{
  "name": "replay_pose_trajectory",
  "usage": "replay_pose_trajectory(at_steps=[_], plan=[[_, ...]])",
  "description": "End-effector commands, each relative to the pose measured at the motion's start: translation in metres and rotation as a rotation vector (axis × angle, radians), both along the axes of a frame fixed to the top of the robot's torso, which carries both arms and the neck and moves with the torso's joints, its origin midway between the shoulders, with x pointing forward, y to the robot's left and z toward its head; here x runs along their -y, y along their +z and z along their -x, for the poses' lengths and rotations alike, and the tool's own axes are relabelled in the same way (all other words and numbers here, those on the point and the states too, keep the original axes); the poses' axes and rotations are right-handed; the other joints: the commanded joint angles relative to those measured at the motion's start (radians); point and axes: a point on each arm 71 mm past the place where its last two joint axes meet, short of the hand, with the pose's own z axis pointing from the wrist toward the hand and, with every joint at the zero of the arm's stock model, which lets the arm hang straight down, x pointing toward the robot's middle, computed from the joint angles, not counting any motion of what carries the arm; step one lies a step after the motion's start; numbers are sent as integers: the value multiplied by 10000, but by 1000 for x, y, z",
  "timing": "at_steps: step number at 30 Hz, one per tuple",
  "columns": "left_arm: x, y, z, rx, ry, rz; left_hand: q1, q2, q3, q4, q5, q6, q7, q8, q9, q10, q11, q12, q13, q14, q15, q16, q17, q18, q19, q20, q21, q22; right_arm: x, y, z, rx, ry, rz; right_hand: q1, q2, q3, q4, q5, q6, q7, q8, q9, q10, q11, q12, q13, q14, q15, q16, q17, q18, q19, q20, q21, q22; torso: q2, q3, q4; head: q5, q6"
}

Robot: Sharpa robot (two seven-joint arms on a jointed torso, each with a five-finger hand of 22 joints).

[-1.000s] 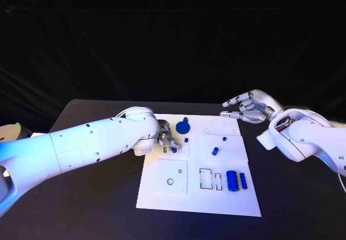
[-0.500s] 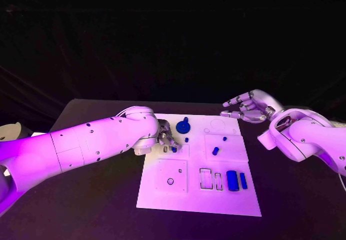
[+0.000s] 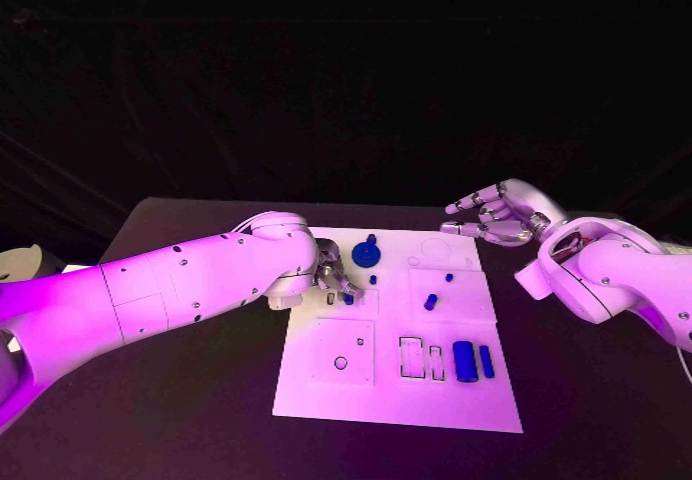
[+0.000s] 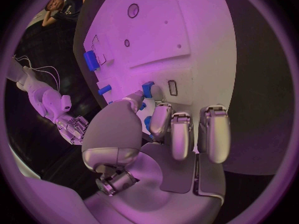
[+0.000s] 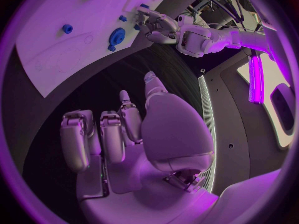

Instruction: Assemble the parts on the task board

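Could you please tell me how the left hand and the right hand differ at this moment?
The left hand is over the task board with its fingertips at a small blue part; the right hand is held off the board's far right corner, above the black table. The left hand works at a part, though a grip is unclear; the right hand holds nothing, its fingers apart. Both are silver hands on white arms.

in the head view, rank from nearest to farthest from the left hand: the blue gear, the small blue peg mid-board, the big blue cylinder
1. blue gear: just beyond the left hand, at the board's far end.
2. small blue peg: mid-board, toward the robot's right.
3. big blue cylinder: near end of the task board, right side.
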Motion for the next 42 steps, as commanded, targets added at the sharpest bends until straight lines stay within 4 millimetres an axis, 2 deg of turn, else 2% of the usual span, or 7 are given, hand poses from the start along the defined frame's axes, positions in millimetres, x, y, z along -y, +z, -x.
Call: replay_pose_trajectory(at_steps=[1, 8, 18, 25, 33, 38, 42], plan=[[-1, -12, 6, -634, -231, -395, -146, 6, -239, 33, 0, 100, -2, -7, -4, 70, 1, 40, 11, 1072, -64, 31, 2634, -111, 781, -61, 53, 1942, -1, -1, 0, -53, 130, 52, -78, 25, -73, -6, 37, 92, 8, 6, 15, -85, -5, -41, 1028, 991, -50, -20, 2501, 120, 654, -37, -53, 1888, 4, 5, -1, -4, 7], [-1, -12, 6, -570, -184, -331, -368, 94, -846, 47, -11, 113, -14, -12, -9, 76, -7, 38, 11, 1072, -75, 31, 2634, -112, 785, -73, 54, 1952, -1, -1, 0, -53, 124, 53, -90, 23, -97, 5, 41, 93, 7, 5, 15, -84, -5, -39, 1028, 990, -51, -22, 2496, 121, 651, -38, -56, 1884, 7, 2, -6, -8, 14], [-2, -9, 7, -438, -103, -166, -402, 133, -1033, 47, -7, 113, -16, -13, -9, 67, -11, 15, -17, 1072, -78, 31, 2634, -101, 767, -76, 23, 1907, -1, -1, 0, -53, 113, 57, -90, 23, -97, 5, 41, 93, 7, 5, 15, -84, -5, -39, 1028, 990, -51, -22, 2496, 121, 651, -38, -56, 1884, -5, -1, -2, -14, 28], [-6, 2, 10, -494, 431, 1017, -104, 153, -1440, 4, 21, -217, 90, -119, -22, -248, 69, -399, -476, 1072, -36, 31, 2634, -36, 648, -41, -162, 1640, 0, -1, -1, -57, 87, 64, -90, 23, -97, 5, 41, 93, 7, 5, 15, -84, -5, -39, 1028, 990, -51, -22, 2496, 121, 651, -38, -56, 1884, -20, -7, 8, -31, 107], [-18, 33, 8, -398, 937, 2263, 648, 169, -2104, 22, 71, -1047, 521, -992, -723, -845, 428, -1052, -1265, 1072, 238, 31, 2634, 75, 429, 202, -520, 1162, 1, -3, -3, -116, 12, 38, -112, 31, -129, 26, 52, 93, 7, 4, 15, -85, -6, -39, 1026, 989, -52, -25, 2493, 121, 652, -39, -56, 1883, -20, 8, -2, -9, 192], [-33, 58, -5, -179, 982, 2219, 1005, 226, -2433, 21, 80, -972, 646, -1384, -1252, -937, 548, -1102, -1378, 1072, 362, 31, 2634, 86, 420, 331, -548, 1145, 2, -4, -4, -158, -5, 36, -112, 31, -129, 26, 52, 93, 7, 4, 15, -85, -6, -39, 1026, 989, -52, -25, 2493, 121, 652, -39, -56, 1883, -10, 5, 4, -5, 239], [-41, 67, -18, -79, 1012, 1885, 1352, 311, -2590, -4, 86, -1103, 760, -1730, -1665, -1055, 649, -1239, -1579, 1072, 440, 31, 2634, 103, 388, 400, -606, 1080, 1, -5, -4, -178, -8, 33, -112, 31, -129, 26, 52, 93, 7, 4, 15, -85, -6, -39, 1026, 989, -52, -25, 2493, 121, 652, -39, -56, 1883, -10, 5, 21, 6, 269]])
